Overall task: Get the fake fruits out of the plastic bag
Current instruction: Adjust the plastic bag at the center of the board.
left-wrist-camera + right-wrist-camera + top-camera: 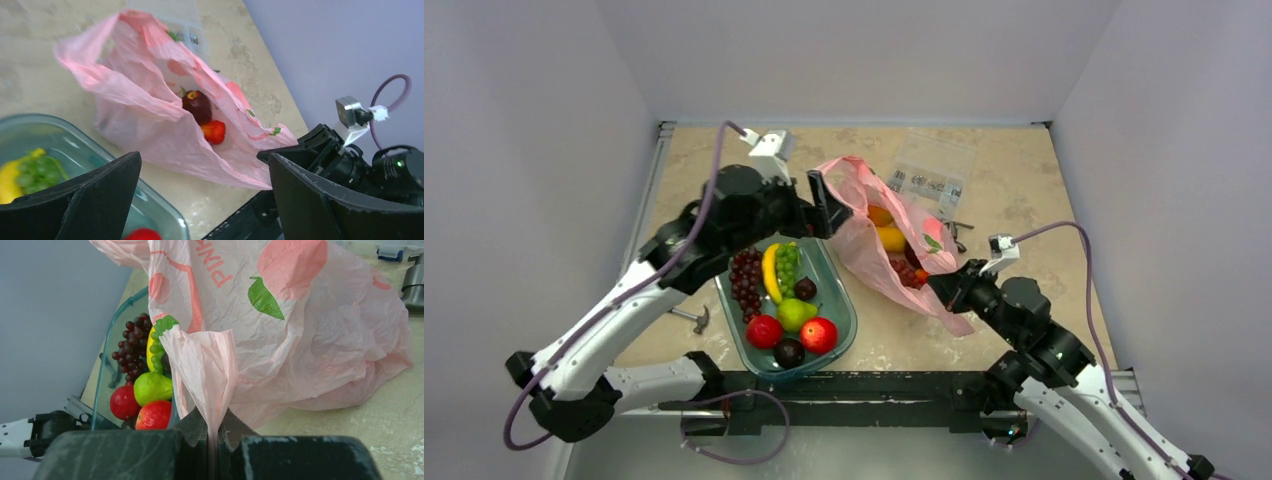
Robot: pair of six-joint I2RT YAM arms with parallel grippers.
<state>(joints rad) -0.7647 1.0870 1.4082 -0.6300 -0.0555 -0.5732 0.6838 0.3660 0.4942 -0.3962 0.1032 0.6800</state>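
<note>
- Well, the pink plastic bag [864, 255] lies on the table [1024, 200], just beside the green tray [851, 322]. Its mouth is open toward the left side.
- The fake fruits [894, 245] are inside the bag. From above I see a yellow one [890, 238] and an orange one [879, 214]. Deeper in there is a dark red one [197, 106] touching a small red one [214, 132].
- I think the job has hardly begun. I see no fruit lying loose on the table, so it looks like all of it has yet to come out.
- The left gripper [829, 210] is wide open and holds nothing. It hangs right by the bag's mouth.
- The right gripper [212, 432] is squeezed tight on a pinch of the bag at its near end.
- The tray has grapes [746, 280], a banana [770, 272], a pear [794, 314] and apples [818, 333] in it. I take these to belong to the tray, not the bag.
- The bag is crinkly and cloudy, so I cannot count the fruits or tell what lies under the folds.
- I cannot tell if the left gripper touches the bag.
</note>
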